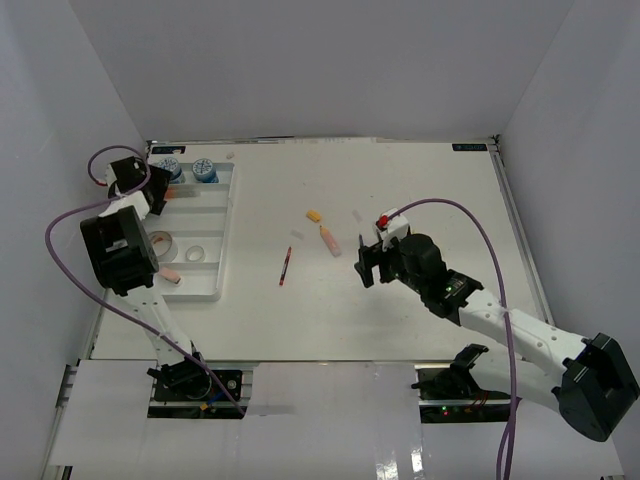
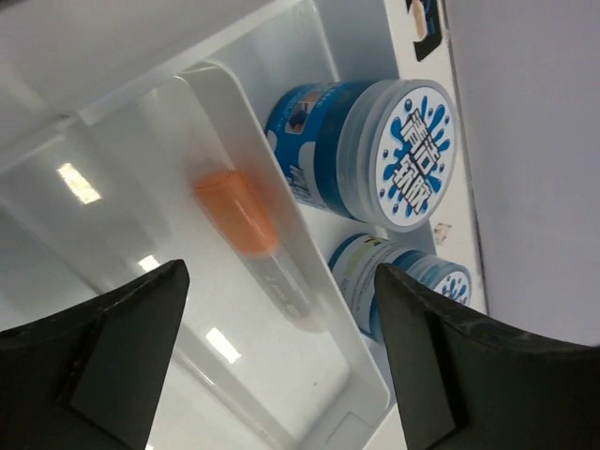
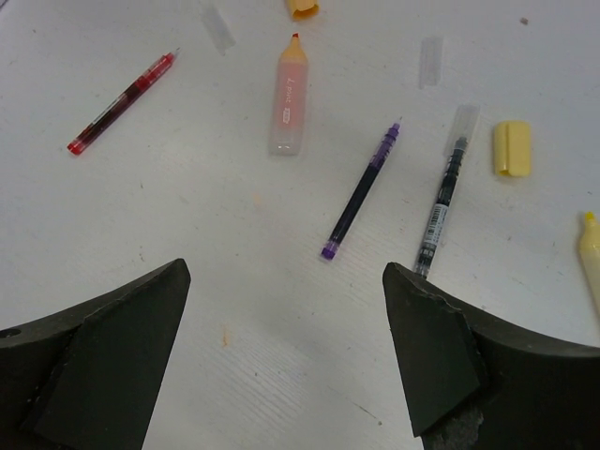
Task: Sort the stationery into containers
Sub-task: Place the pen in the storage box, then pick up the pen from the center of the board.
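- Top view: your left gripper is over the far end of the white tray, at the left side of the table.
- In the tray's far end sit the first tub and the second tub. A tan tape roll, a clear roll and a pink eraser lie towards its near end.
- Your right gripper hangs over mid-table. The red pen is to its left. The pink marker and yellow cap lie just beyond it.
- Left wrist view: jaws spread wide, holding nothing. An orange-capped marker lies in a tray compartment, against the divider and below the gap. Both tubs sit one compartment over.
- Right wrist view: jaws spread wide and empty, above the bare table. Loose on the table ahead of the jaws are the red pen, the pink marker, a purple pen, a black pen and a yellow cap, all apart from each other. None of them is in the tray.
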{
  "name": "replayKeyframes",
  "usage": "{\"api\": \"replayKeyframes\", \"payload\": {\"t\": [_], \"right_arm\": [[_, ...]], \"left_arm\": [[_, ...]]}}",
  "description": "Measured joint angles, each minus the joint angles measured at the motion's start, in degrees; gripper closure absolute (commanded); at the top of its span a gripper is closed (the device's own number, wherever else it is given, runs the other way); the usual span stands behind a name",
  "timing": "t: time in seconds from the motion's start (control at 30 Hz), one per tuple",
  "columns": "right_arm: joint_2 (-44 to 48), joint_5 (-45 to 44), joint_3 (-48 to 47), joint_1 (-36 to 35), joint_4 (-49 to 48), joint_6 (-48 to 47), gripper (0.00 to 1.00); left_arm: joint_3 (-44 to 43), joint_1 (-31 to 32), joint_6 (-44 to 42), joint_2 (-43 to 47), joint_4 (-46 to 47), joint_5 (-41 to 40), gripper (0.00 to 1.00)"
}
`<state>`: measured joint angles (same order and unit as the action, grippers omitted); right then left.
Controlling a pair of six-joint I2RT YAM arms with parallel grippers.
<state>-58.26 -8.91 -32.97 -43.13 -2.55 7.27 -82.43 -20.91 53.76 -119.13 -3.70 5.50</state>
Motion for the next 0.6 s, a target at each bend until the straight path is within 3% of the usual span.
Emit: {"api": "replayKeyframes", "payload": {"t": [0.07, 0.37, 0.6], "right_arm": [[0.5, -0.52, 0.0, 0.02, 0.37, 0.0, 0.1], [-1.36, -5.07, -2.32, 0.5, 6.47, -0.15, 0.09], [-8.28, -5.6, -8.0, 1.73, 9.07, -0.46, 0.04]], "left_arm": [[-0.9, -0.17, -1.53, 0.79, -2.6, -1.25, 0.02], [-1.92, -0.48, -11.23, 12.28, -12.57, -2.01, 0.02], [10.08, 8.5, -19.3, 32.5, -13.79, 0.26, 0.02]]}}
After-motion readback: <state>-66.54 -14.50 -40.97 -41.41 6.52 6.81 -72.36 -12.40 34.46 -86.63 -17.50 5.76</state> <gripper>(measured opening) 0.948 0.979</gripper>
